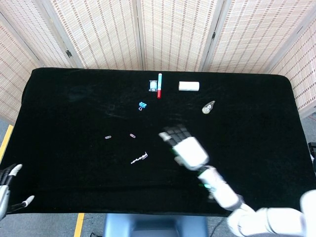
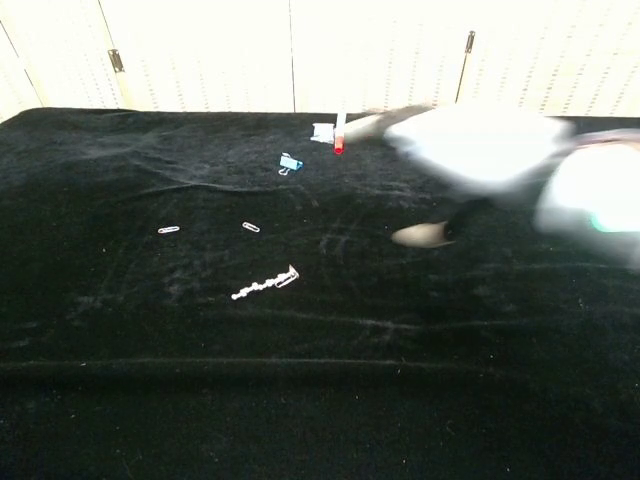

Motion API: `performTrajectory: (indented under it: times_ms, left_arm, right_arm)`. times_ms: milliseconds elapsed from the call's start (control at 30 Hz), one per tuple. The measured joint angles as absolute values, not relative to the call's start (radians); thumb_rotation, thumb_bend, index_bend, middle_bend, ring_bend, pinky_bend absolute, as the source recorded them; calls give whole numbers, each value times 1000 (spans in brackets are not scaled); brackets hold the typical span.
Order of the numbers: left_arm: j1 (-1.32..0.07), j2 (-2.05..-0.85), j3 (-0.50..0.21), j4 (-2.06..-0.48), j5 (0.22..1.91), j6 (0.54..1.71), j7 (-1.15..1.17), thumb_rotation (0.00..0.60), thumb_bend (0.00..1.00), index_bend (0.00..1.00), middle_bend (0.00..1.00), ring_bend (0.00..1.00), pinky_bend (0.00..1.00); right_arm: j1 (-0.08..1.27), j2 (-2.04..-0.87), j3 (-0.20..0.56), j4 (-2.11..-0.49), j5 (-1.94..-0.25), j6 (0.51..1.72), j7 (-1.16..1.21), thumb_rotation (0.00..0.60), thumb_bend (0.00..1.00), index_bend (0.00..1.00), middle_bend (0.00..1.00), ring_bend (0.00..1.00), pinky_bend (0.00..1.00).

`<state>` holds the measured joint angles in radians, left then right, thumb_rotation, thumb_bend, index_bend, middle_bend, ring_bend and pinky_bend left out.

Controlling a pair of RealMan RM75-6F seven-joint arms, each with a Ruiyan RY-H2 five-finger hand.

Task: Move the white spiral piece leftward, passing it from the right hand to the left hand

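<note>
White spiral piece (image 1: 139, 158) lies loose on the desk (image 1: 64, 113). My right robot hand (image 1: 183, 146), right of it, empty, fingers spread. Left robot hand (image 1: 6, 190) far left, fingers apart.

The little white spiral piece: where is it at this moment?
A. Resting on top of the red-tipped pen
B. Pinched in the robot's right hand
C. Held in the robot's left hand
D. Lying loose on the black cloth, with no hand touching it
D. The white spiral piece lies flat on the black cloth, while the right hand is off to its right with spread fingers, and the left hand sits at the table's far-left edge.
</note>
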<state>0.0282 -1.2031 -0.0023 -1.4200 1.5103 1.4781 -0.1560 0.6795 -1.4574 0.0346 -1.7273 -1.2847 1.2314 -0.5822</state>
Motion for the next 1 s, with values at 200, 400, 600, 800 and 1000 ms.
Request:
performTrajectory:
  times_ms: [200, 400, 600, 800, 1000]
  left_arm:
    - [-33, -1225, 1, -1490, 1542, 1423, 1, 600, 213, 56, 247, 260, 366]
    - [-110, -1314, -15, -1555, 1564, 1358, 81, 600, 213, 131, 541, 591, 700]
    - [-173, -1469, -48, -1555, 1581, 1343, 96, 600, 213, 352, 849, 873, 913]
    - [-231, -1548, -92, -1591, 1506, 1275, 184, 600, 217, 479, 955, 979, 1000]
    - [-273, -1645, -130, -1618, 1397, 1233, 324, 600, 217, 480, 978, 1000, 1000]
  right_arm:
    - [401, -1289, -94, -1691, -1403, 1550, -305, 600, 303, 5, 0, 0, 0]
    - [140, -1231, -169, -1503, -1485, 1788, 6, 600, 303, 5, 0, 0, 0]
    - [39, -1201, -172, -1419, -1547, 1892, 108, 600, 303, 5, 0, 0, 0]
    - [-1, -1182, -145, -1392, -1580, 1904, 204, 600, 303, 5, 0, 0, 0]
    - [-24, -1164, -108, -1376, -1587, 1910, 285, 600, 303, 5, 0, 0, 0]
